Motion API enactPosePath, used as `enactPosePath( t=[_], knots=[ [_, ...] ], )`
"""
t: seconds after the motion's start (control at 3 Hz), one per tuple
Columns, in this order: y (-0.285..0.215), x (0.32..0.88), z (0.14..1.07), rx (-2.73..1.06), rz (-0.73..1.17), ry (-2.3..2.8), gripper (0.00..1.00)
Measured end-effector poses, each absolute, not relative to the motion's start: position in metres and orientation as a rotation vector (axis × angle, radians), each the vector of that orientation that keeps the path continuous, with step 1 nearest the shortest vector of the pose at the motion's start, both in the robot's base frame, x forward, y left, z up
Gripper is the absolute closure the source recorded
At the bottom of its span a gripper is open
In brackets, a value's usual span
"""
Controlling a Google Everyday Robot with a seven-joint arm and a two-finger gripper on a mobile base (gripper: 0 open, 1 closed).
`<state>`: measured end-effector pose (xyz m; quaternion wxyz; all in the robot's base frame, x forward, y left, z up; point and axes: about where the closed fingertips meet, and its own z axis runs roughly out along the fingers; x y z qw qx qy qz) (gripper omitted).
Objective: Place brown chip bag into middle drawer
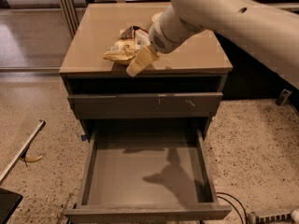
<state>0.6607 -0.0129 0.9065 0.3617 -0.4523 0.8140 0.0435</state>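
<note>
The brown chip bag lies crumpled on the cabinet's tan top, left of centre near the front edge. My gripper hangs from the big white arm just right of the bag, close against its right side, low over the top's front edge. I cannot tell whether it touches the bag. The middle drawer is pulled fully out below, its flat grey floor bare except for the arm's shadow.
A closed grey drawer front with pale scratch marks sits above the open drawer. The white bowl is mostly hidden behind the arm. Cables lie on the speckled floor at lower right, and a metal bar at left.
</note>
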Motion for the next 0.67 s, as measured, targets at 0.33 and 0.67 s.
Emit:
enactPosePath(
  t=[0.33,0.67],
  knots=[
    [0.025,0.692,0.885,-1.158,0.109,2.061,0.00],
    [0.059,0.720,0.867,-1.138,0.042,2.018,0.00]
  ],
)
